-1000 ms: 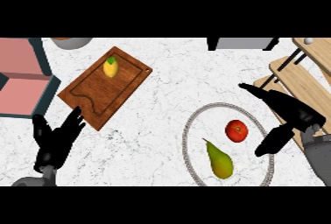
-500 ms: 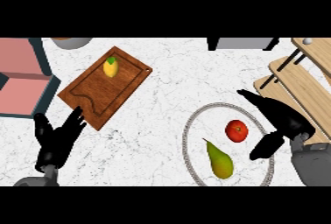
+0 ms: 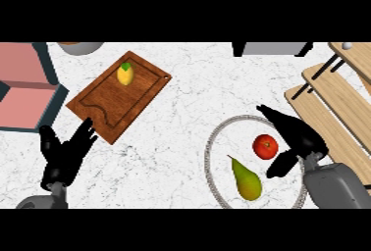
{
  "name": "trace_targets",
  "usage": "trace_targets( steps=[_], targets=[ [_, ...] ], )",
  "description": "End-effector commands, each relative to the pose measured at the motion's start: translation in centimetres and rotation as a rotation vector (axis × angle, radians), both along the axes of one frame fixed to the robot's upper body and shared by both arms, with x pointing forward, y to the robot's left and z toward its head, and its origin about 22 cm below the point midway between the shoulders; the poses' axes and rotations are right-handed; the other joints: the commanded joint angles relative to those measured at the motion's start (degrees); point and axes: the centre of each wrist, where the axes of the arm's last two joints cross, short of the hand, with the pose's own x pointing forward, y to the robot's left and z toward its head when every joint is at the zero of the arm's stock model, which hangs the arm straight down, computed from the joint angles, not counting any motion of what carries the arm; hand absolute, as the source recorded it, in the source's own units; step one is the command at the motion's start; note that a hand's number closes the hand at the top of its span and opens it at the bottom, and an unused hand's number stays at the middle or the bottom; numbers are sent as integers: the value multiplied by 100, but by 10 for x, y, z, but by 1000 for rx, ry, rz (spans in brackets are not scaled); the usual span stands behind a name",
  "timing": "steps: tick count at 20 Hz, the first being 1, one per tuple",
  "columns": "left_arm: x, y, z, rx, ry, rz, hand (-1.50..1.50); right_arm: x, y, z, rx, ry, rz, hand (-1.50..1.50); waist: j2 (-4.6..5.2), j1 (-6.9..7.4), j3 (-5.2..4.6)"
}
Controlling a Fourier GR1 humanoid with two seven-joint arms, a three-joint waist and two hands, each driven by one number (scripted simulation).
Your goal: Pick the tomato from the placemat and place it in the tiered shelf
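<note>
Red tomato (image 3: 265, 146), green-yellow pear (image 3: 246, 179), white-marbled counter (image 3: 188, 108).

**Counter and its load**

A white marbled counter (image 3: 188, 98) carries a wooden board (image 3: 109, 105) at the left, set askew, and a round grey-rimmed placemat (image 3: 217, 132) at the lower right. A tiered wooden shelf (image 3: 326, 103) stands at the right edge. A pink box (image 3: 22, 93) sits at the far left.

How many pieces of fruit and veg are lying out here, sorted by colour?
Red: 1, the tomato
Green-yellow: 1, the pear
Yellow: 1, the lemon on the board
Total: 3
</note>
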Motion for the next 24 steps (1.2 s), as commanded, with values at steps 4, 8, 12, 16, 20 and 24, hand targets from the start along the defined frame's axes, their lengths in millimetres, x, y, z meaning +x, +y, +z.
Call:
trace_targets(
  steps=[4, 8, 12, 16, 20, 24],
  targets=[
    [-3, 16, -1, -18, -4, 0, 0, 2, 16, -17, -46, -38, -23, -150, 6, 1, -8],
    [1, 14, -20, -20, 9, 13, 0, 15, 6, -25, -53, -55, -9, -150, 11, -5, -9],
    [2, 11, 0, -9, 14, 4, 0, 18, -15, -53, -3, -67, -22, -150, 10, 4, -7],
    [0, 3, 2, -12, 10, -11, 0, 17, 7, -45, 19, -67, 9, -150, 5, 0, -7],
    [7, -9, -4, -4, 21, -2, 0, 23, -12, -67, 20, -28, 41, -150, 10, 1, -7],
    [-2, -1, -3, 1, 17, -7, 0, 6, 6, -79, -142, 55, 299, 150, 9, 31, -6]
  ],
)
